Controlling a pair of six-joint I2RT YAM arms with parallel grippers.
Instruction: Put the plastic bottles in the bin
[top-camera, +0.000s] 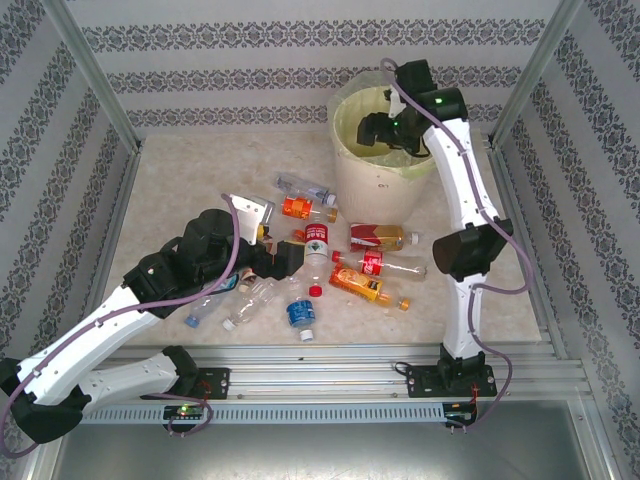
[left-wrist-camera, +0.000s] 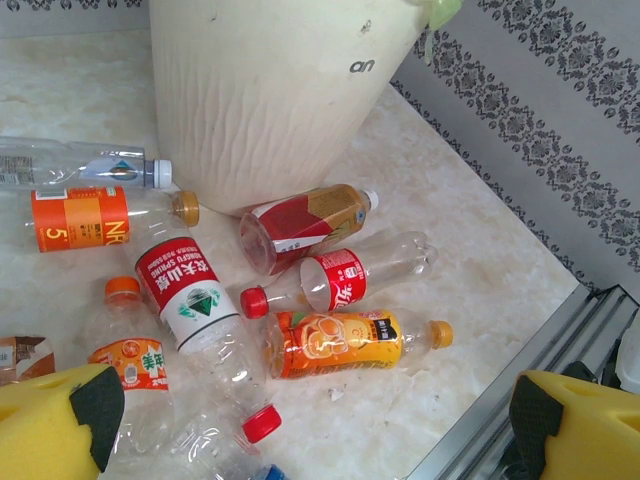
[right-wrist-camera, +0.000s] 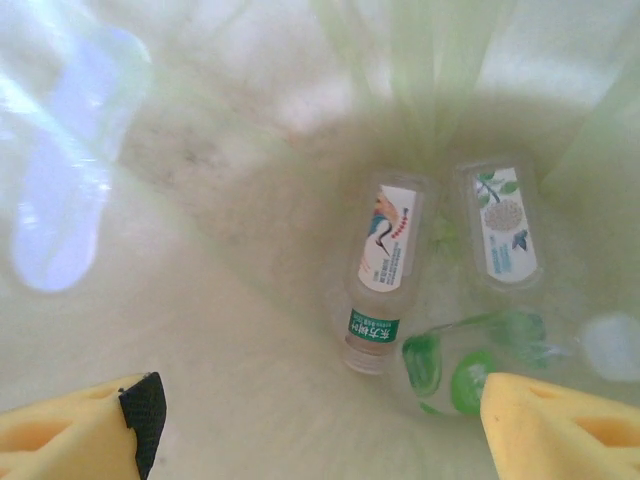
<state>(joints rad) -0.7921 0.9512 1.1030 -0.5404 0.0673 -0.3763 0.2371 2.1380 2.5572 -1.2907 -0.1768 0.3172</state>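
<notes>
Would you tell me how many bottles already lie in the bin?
3 on the bin floor: a bird-label bottle in the middle, a white leaf-label bottle right of it, a green-printed bottle below them. A bluish blur at left may be another.

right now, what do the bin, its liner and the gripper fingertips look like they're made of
Bin: probably matte cream plastic, with faint wrinkled ribbing on its wall. Liner: thin translucent yellow-green plastic film, judging by its soft folds. Fingertips: yellow, matte and foam-like, with black backing; can't be sure.
</notes>
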